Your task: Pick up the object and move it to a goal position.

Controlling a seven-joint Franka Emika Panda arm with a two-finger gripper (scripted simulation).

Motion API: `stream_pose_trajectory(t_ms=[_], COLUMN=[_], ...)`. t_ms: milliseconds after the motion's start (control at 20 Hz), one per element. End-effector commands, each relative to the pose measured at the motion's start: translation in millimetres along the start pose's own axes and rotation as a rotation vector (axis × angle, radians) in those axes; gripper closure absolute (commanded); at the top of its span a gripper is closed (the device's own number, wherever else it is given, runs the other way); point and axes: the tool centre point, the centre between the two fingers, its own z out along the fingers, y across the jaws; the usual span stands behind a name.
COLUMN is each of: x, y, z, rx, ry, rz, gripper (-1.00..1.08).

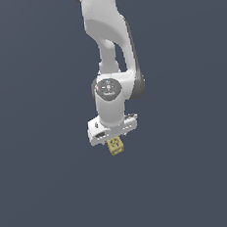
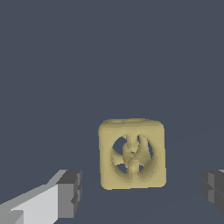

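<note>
The white arm (image 1: 110,47) came down from the top centre of the exterior frame, and its end effector (image 1: 115,141) hung just below the middle of the picture. Right under the white hand body sat the cube (image 1: 115,145), tan-yellow, tilted a little, peeking out beneath the palm. From that angle the fingers themselves were hidden behind the hand and the cube, so contact could not be judged there.

The wrist view settled it better. The cube (image 2: 132,153) filled the lower middle of that frame, one face square to the camera, with a pale, hollowed pattern in its centre. One grey fingertip (image 2: 70,193) showed at the lower left on its white finger, and the other pad (image 2: 213,190) showed at the lower right edge. Clear gaps of dark background lay between each pad and the cube's sides, so the end effector stood wide, straddling the cube and gripping nothing.

The dark slate background (image 1: 39,142) looked uniform everywhere, and whether the cube rested on a surface could not be told.
</note>
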Motion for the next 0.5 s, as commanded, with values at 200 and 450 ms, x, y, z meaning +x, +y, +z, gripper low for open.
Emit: stream_pose_trajectory(t_ms=[200,450], x=[4.9,4.3], y=[-0.4,-0.5], z=[9.4,12.7], rx=[0.003,0.003], ry=[0.002,0.001], rz=[-0.045,-0.041], gripper=[-0.92,-0.92])
